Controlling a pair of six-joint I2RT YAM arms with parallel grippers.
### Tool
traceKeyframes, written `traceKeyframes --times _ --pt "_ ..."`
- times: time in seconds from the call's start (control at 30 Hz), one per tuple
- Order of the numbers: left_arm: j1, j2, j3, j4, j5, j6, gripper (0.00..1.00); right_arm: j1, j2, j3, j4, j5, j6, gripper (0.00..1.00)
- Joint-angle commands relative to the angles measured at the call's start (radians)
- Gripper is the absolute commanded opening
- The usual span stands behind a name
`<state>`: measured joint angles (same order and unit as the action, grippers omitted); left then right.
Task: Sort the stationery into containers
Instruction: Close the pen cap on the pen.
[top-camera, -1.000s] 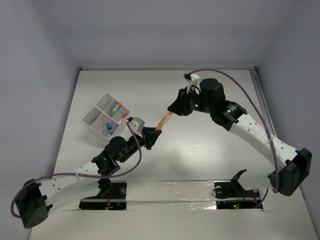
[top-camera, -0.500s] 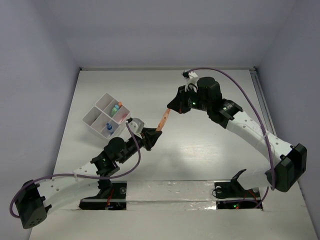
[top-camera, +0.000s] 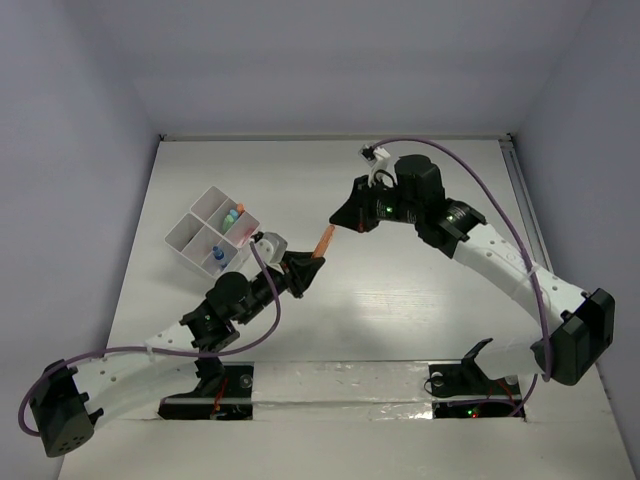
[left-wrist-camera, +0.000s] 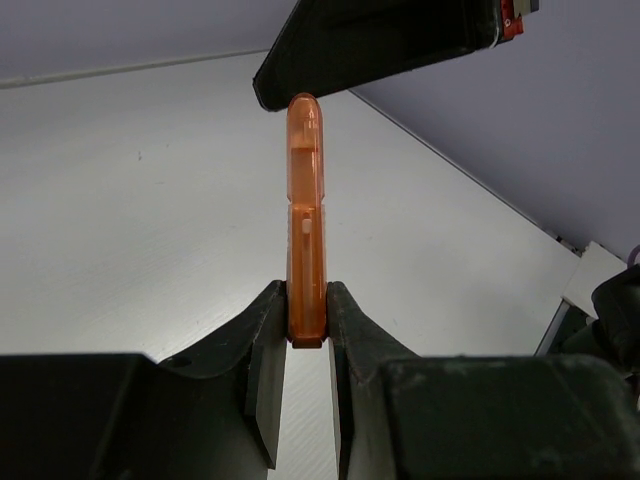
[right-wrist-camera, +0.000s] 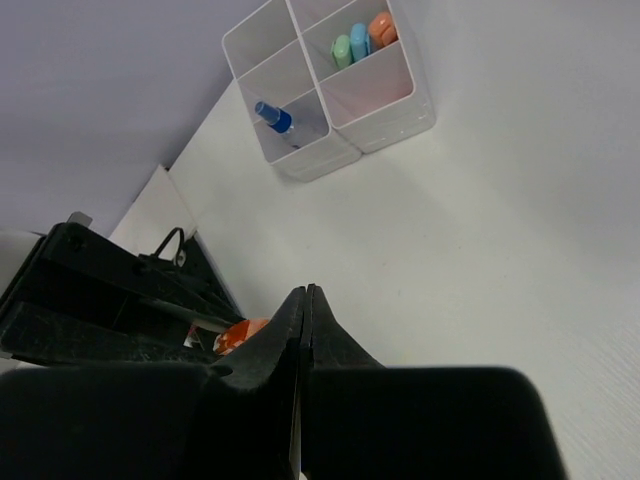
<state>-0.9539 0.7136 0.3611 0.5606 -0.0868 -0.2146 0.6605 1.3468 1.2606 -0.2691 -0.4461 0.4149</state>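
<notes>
1. Left hand (top-camera: 304, 268): jaws narrow, clamped on the base end of the orange marker (top-camera: 322, 243). In the left wrist view its fingers (left-wrist-camera: 268, 330) press the marker's (left-wrist-camera: 305, 200) two flat sides, and the marker stands out straight beyond the fingertips.
2. Orange marker: translucent, short, with a rounded tip. It is lifted above the counter (top-camera: 420, 300) near mid-counter, slanting up and away from the left hand toward the right hand (top-camera: 341, 218).
3. Right hand: jaws pressed flat together with nothing between them, as the right wrist view (right-wrist-camera: 303, 292) shows. It hangs just beyond the marker's free tip. In the left wrist view the tip meets the dark lower edge of this hand (left-wrist-camera: 380, 45), but whether they touch cannot be told.
4. Containers (top-camera: 186, 232): white translucent boxes joined as a block of six compartments, standing on the far-left part of the counter, well apart from both hands.
5. Contents, from the right wrist view of the block (right-wrist-camera: 395, 115):
   - One compartment holds a green marker (right-wrist-camera: 341, 48), a light blue marker (right-wrist-camera: 359, 40) and an orange marker top (right-wrist-camera: 381, 25), upright side by side.
   - A neighbouring compartment holds a blue-white tube (right-wrist-camera: 272, 116), leaning.
   - A third shows a pink tint through its wall, and what is in it cannot be made out.
</notes>
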Motion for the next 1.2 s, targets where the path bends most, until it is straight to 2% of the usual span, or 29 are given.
traceKeyframes --times 0.0,0.3,0.37,0.43,0.47,0.5,0.57,0.6,0.73,0.77,0.93,1.07,1.17 --pt "-0.005 -0.002 0.053 0.048 -0.011 0.004 0.0 -0.004 -0.028 -0.027 0.065 -0.057 0.028 0.0" --pt "-0.005 0.033 0.093 0.061 -0.021 0.024 0.0 0.036 -0.032 -0.099 0.084 -0.088 0.045 0.0" --pt "-0.005 0.041 0.105 0.058 -0.022 0.027 0.0 0.047 -0.044 -0.107 0.073 -0.04 0.042 0.0" --pt "-0.005 0.044 0.107 0.058 -0.016 0.026 0.0 0.047 -0.075 -0.11 0.054 0.07 0.035 0.02" --pt "-0.005 0.043 0.107 0.058 -0.014 0.023 0.0 0.047 -0.084 -0.104 0.029 0.105 0.032 0.06" --pt "-0.005 0.041 0.104 0.053 -0.014 0.017 0.0 0.047 -0.09 -0.099 0.018 0.166 0.03 0.17" --pt "-0.005 0.035 0.095 0.048 -0.014 0.012 0.0 0.047 -0.101 -0.077 -0.031 0.239 0.028 0.29" --pt "-0.005 0.023 0.09 0.042 -0.014 0.008 0.0 0.047 -0.101 -0.067 -0.051 0.309 0.03 0.38" --pt "-0.005 -0.003 0.056 0.035 -0.024 -0.011 0.0 0.037 -0.138 -0.064 -0.059 0.362 0.035 0.59" --pt "-0.005 -0.003 0.043 0.035 -0.024 -0.02 0.0 0.037 -0.193 -0.085 -0.004 0.366 0.057 0.73" --pt "-0.005 0.023 0.042 0.047 -0.022 -0.022 0.0 0.037 -0.207 -0.101 0.056 0.292 0.11 0.8" --pt "-0.005 0.047 0.048 0.059 -0.028 -0.026 0.0 0.037 -0.232 -0.151 0.172 0.235 0.168 0.87" --pt "-0.005 0.063 0.055 0.065 -0.027 -0.028 0.0 0.037 -0.221 -0.17 0.226 0.189 0.19 0.88"
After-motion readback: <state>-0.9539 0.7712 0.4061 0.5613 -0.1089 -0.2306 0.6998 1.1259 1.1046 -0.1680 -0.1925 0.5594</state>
